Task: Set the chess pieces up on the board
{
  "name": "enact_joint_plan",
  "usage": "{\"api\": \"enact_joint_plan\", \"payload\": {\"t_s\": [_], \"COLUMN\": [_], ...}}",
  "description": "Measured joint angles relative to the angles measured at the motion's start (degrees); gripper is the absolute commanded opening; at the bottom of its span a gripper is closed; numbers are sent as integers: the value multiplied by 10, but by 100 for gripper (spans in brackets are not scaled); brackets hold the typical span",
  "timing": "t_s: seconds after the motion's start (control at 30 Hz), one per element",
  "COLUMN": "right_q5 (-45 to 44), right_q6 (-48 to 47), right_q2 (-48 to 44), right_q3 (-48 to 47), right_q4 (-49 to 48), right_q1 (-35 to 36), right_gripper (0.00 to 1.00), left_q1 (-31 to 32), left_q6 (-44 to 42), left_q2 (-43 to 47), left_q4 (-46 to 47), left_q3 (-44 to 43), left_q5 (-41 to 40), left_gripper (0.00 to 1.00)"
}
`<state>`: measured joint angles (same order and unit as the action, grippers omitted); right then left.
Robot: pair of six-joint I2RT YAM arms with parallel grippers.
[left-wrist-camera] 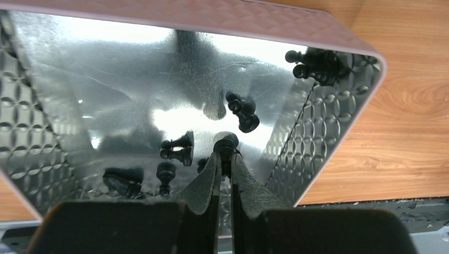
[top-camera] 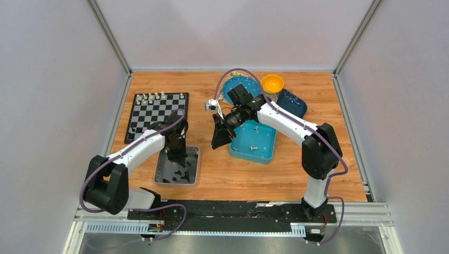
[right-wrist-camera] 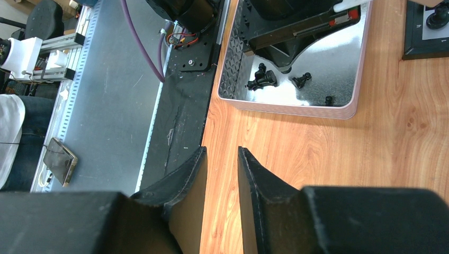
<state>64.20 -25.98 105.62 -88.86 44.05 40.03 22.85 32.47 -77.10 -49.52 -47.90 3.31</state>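
Left gripper (left-wrist-camera: 225, 154): clamped on black piece (left-wrist-camera: 226, 140), silver tray (left-wrist-camera: 329, 127)
Right gripper (right-wrist-camera: 222, 154): parted, empty
Board (top-camera: 153, 117): checkered, cream pieces (top-camera: 153, 97) along far row

Tight inside the silver tray (left-wrist-camera: 328, 132), open wood beside it.
Raised walls hem in the left gripper (left-wrist-camera: 226, 153), its tips pinched on a black piece (left-wrist-camera: 226, 140); other black chessmen (left-wrist-camera: 242, 112) lie just beside it and in the far corner. Bare tabletop (right-wrist-camera: 296, 159) between this tray and the blue tray (top-camera: 265, 138) gives passage under the right gripper (right-wrist-camera: 222, 156), jaws apart. Cream pieces (top-camera: 153, 97) line the chessboard's (top-camera: 153, 119) far row; nearer squares look mostly open.
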Motion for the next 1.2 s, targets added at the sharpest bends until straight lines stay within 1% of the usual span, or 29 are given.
{"api": "enact_joint_plan", "payload": {"t_s": [0.13,0.23,0.43,0.6,0.8,0.93,1.2], "right_q5": [0,0,0,0,0,0,0], "right_q6": [-2,-4,-8,-9,-9,-9,-9], "right_q2": [0,0,-1,-1,-1,-1,-1], "right_q3": [0,0,3,4,4,4,-6], "right_q4": [0,1,1,3,4,12,20], "right_q1": [0,0,0,0,-1,-1,-2], "right_gripper": [31,31,31,31,31,31,31], "left_q1": [-7,-29,-116,-197,-278,-313,-345], "left_q6": [-25,-47,-92,-127,-158,-169,-183], "left_q2": [0,0,-15,-72,-153,-201,-278], "left_q4": [-33,-56,-82,-78,-63,-45,-12], "left_q3": [-51,-94,-201,-276,-327,-357,-391], "left_q5": [-12,-18,-30,-40,-50,-54,-62], "left_gripper": [4,4,4,5,5,5,6]}}
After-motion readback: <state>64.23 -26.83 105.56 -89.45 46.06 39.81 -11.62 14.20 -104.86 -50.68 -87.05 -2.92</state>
